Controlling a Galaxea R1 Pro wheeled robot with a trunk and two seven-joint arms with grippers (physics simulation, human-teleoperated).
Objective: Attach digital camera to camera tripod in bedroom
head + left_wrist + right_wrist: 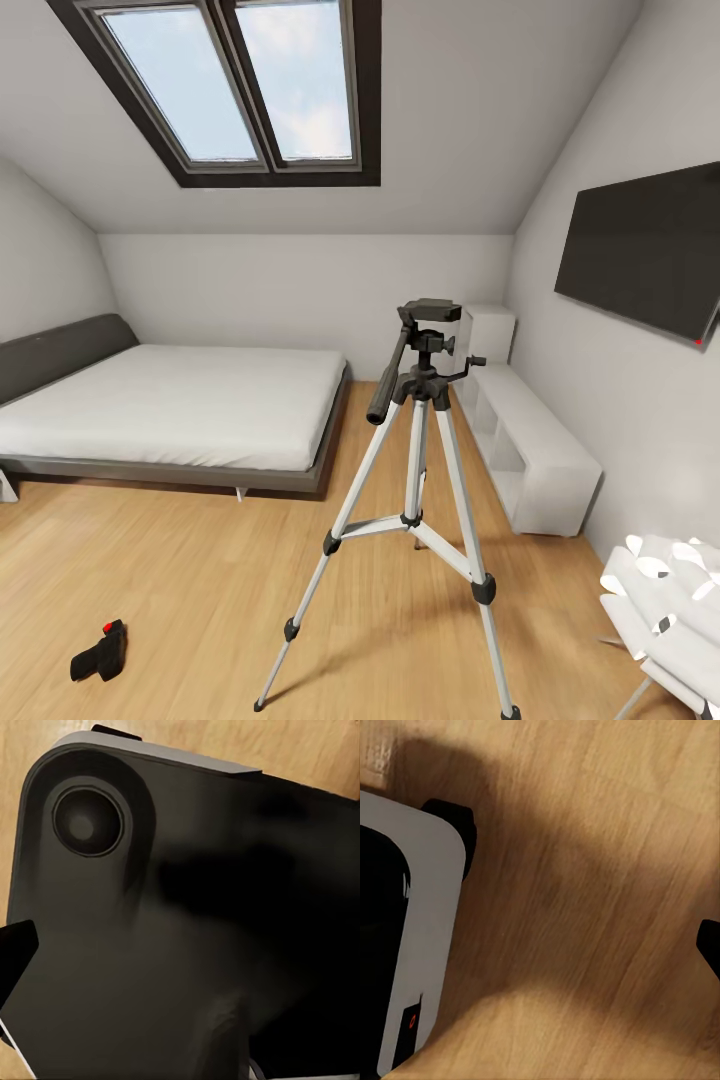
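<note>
The digital camera [100, 652] lies on the wood floor at the lower left of the head view, black with a red button on its upper end. The camera tripod [425, 470] stands upright in the middle of the bedroom, silver legs spread, with nothing on its dark head plate [432, 310] and its black pan handle [388, 385] slanting down to the left. My left gripper [180, 967] shows one black fingertip [15, 956] against my own dark body. My right gripper [540, 945] shows one fingertip [711, 945] over bare floor. Both hold nothing.
A grey-framed white bed [170, 400] fills the left side. A low white shelf [530, 450] runs along the right wall under a wall TV [645, 245]. A white chair [665, 610] stands at the lower right. Open floor lies between camera and tripod.
</note>
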